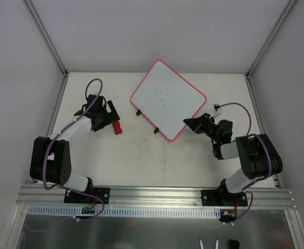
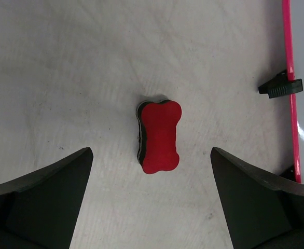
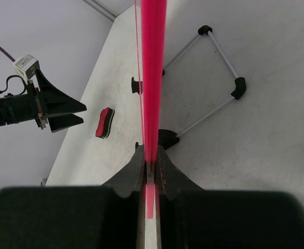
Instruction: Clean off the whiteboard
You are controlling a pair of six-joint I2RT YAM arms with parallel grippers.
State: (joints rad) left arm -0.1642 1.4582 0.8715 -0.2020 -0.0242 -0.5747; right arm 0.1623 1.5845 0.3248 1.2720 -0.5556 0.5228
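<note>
The whiteboard [image 1: 168,98] is white with a red-pink rim and a grey scribble in its middle. It lies tilted at the back centre of the table. My right gripper [image 1: 189,124] is shut on its near right edge; in the right wrist view the rim [image 3: 153,78] runs edge-on between my closed fingers [image 3: 134,174]. A red bow-shaped eraser [image 1: 117,127] lies left of the board. My left gripper [image 1: 112,112] is open just behind it; in the left wrist view the eraser [image 2: 160,136] lies ahead of the wide-open fingers [image 2: 53,192], untouched.
Two black clips [image 1: 138,112] sit on the board's near left edge; one shows in the left wrist view [image 2: 280,87]. A wire stand [image 3: 219,67] shows under the board in the right wrist view. Grey walls enclose the table on three sides.
</note>
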